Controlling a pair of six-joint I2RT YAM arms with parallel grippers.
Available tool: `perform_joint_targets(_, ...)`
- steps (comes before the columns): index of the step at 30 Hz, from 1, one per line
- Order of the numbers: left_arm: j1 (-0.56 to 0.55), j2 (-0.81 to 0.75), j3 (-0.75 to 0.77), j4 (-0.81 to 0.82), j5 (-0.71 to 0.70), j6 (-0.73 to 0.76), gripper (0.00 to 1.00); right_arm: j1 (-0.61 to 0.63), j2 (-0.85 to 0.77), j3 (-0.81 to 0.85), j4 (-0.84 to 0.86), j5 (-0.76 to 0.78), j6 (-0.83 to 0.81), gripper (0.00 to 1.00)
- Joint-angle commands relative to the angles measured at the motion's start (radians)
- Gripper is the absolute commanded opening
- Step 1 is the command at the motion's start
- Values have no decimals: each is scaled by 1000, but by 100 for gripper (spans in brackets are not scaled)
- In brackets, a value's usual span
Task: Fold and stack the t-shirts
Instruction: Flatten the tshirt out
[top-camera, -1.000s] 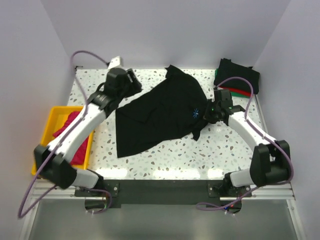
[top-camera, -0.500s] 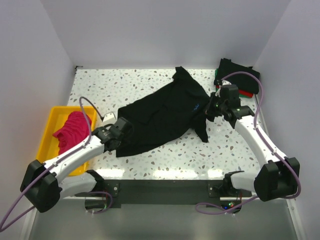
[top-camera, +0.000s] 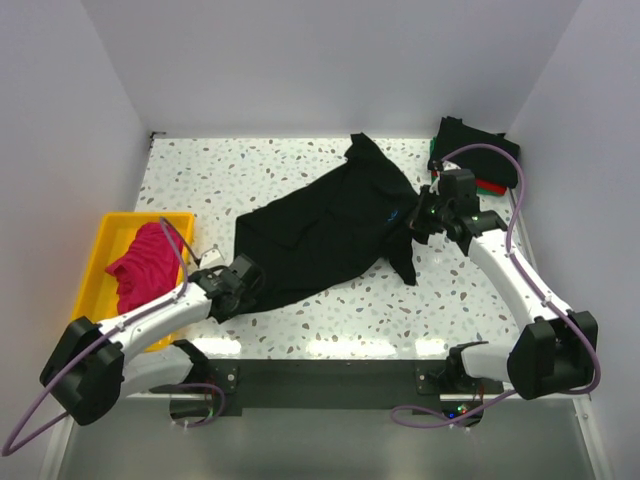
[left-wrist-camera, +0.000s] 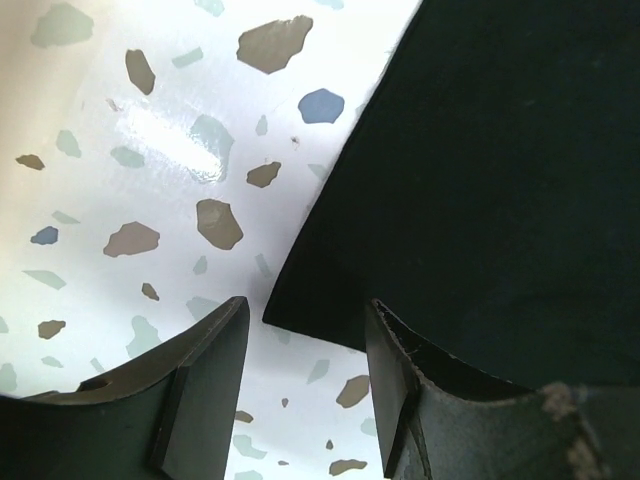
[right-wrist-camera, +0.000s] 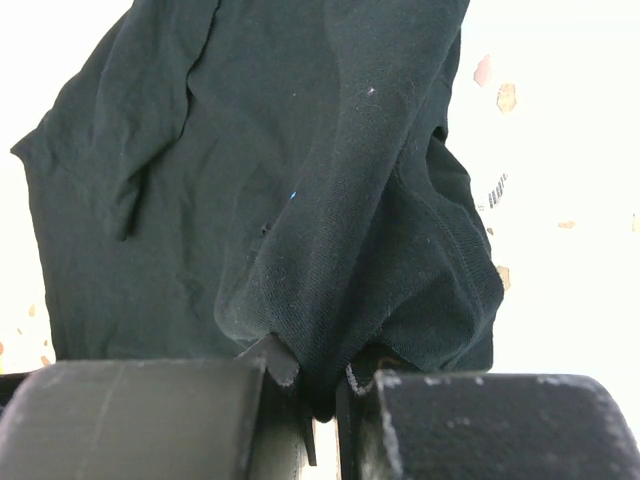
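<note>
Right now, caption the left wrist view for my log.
Open left hand straddles a corner of the black shirt on the speckled table.

The right claw (right-wrist-camera: 320, 385) sits at the bottom edge, its two dark fingers (right-wrist-camera: 130, 420) closed almost together on a bunched fold of the black t-shirt (right-wrist-camera: 300, 200). From that pinch the cloth rises and spreads across most of the frame, creased in long soft ridges, with a looser lobe sagging to the right of the grip. A tiny blue fleck (right-wrist-camera: 292, 195) shows near the middle of the fabric. Around the shirt the counter (right-wrist-camera: 560, 150) is washed out to bright white, with a few brownish speckles (right-wrist-camera: 506, 96) faintly visible at the right.
</note>
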Motion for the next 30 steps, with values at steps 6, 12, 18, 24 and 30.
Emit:
perform_joint_targets(6,-4,73,-33,148,-10,-34,54,1,-1,17,17,-30,8,5)
perform_joint_targets(12,27,92,4,158,-59,11,7,2,-11,21,-9,-27,6,5)
perform_joint_targets(18,161,-23,165,73,-116,158,0,1,-31,59,-110,-21,6,4)
perform_joint_targets(24,272,-189,336,13,-193,327,0,1,-79,62,-200,34,3,12)
perform_joint_targets(30,318,-196,488,6,-214,425,0,-5,-38,108,-241,143,-17,23)
